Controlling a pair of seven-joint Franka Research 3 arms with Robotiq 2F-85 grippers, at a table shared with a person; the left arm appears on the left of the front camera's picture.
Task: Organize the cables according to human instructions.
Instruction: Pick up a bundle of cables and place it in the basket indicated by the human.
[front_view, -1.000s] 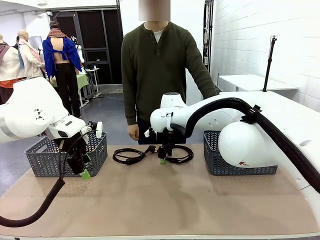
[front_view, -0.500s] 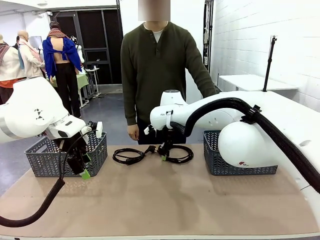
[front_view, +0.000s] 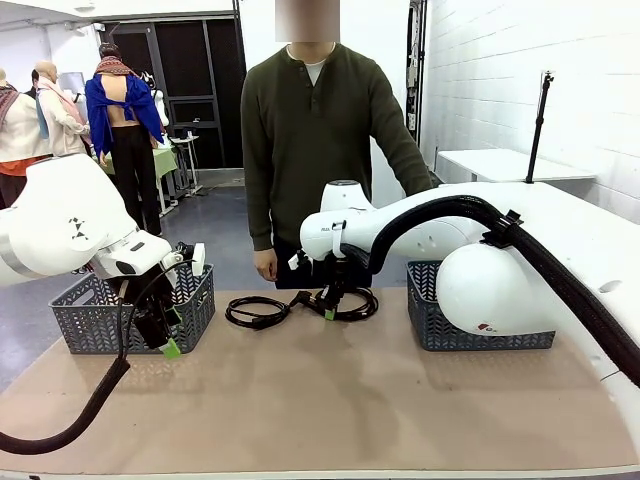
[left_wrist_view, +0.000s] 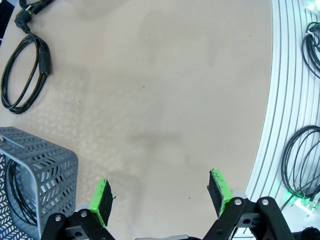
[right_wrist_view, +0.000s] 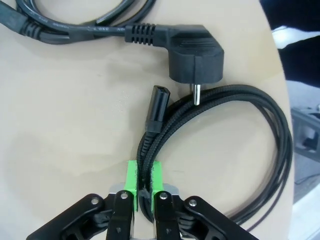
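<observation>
Front view. The right gripper (front_view: 331, 303) is down at the far middle of the surface (front_view: 320, 400), sitting on the near edge of the braided cord (front_view: 355, 306), a round coil lying in front of the person (front_view: 310, 130). A second cord (front_view: 255, 312) lies coiled just to its left. The left gripper (front_view: 165, 335) hangs above the surface in front of the left basket (front_view: 90, 325), holding nothing. The right basket (front_view: 470, 335) stands on the other side, partly behind the right arm.

Left wrist view. The left gripper (left_wrist_view: 159, 192) has its jaws spread wide over bare surface, nothing between the pads (left_wrist_view: 100, 195). The second cord (left_wrist_view: 46, 62) lies well off, and the left basket (left_wrist_view: 47, 170) is close by with a coiled cord (left_wrist_view: 11, 200) inside.

Right wrist view. The right gripper (right_wrist_view: 143, 186) is clamped shut on the bundled strands of the braided cord (right_wrist_view: 250, 120), pinched between the green pads (right_wrist_view: 131, 177). Its small connector (right_wrist_view: 157, 105) points up from the bundle. The plug (right_wrist_view: 195, 55) of the second cord lies touching or just beside the braided loop.

Judgement: the grasp step looks complete, with the lift and carry to a basket not yet done. Which basket depends on the person's instruction, and no pointing gesture is visible. The lift should go straight up, watching that the neighbouring plug's pin does not snag the loop.
</observation>
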